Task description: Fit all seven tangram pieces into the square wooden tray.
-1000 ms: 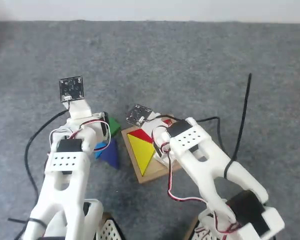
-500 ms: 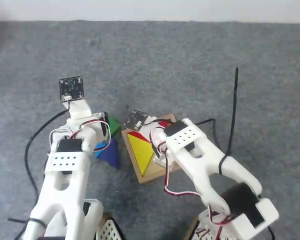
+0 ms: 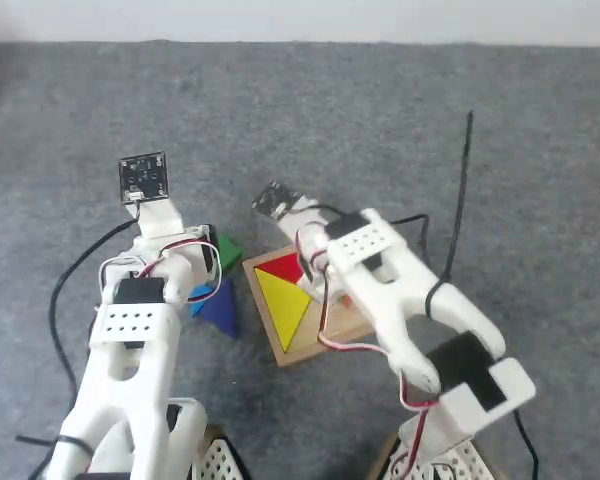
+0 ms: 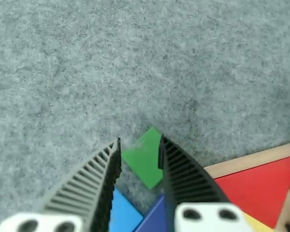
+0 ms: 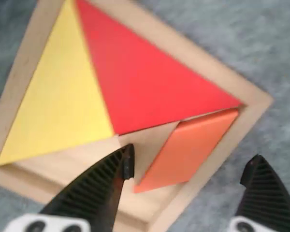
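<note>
Right gripper [image 5: 191, 160] hangs wide open over the orange piece [image 5: 193, 140] in the tray [image 5: 253, 104]. Left gripper [image 4: 139, 142], only partly open, frames the green piece [image 4: 145, 157] on the surface, so I'd pinch its flat sides squarely.

We've got white plastic on the left arm [image 3: 130, 340] and right arm [image 3: 400, 290]: dotted plates, red and white wires [image 3: 321, 320], a long black cable [image 3: 464, 180], square black camera boards [image 3: 143, 177], ribbed black fingers [image 4: 94, 188].

Robotics test bench, likely a lab or workshop: grey felt-like mat [image 3: 400, 110] as work surface, pale wall [image 3: 300, 20] at far edge, loose black cable [image 3: 461, 200] at right
</note>
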